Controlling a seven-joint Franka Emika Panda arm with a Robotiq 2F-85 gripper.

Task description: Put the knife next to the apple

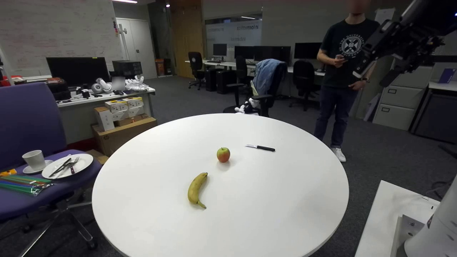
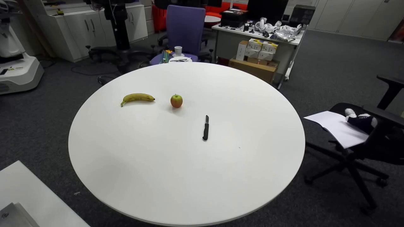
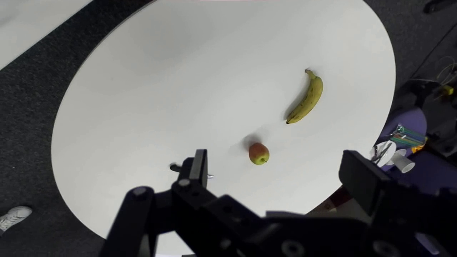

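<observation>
A small, straight, black-handled, silver-bladed knife (image 1: 261,147) (blade toward 9 o'clock) lies on a round white table (image 1: 271,200) in an exterior view, at 3 o'clock from a round red-and-green apple (image 1: 223,155) and apart from it. A curved yellow banana (image 1: 195,190) rests at the apple's 7 o'clock. In the wrist view, the black two-fingered gripper (image 3: 275,162) has its jaws spread wide.

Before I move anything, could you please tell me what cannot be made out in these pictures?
Wrist view: middle of the knife, hidden behind one of the fingers.
In an exterior view: the person's face, blurred;
part of the arm, cut off by the picture's edge;
whiteboard writing, too small to read.
</observation>
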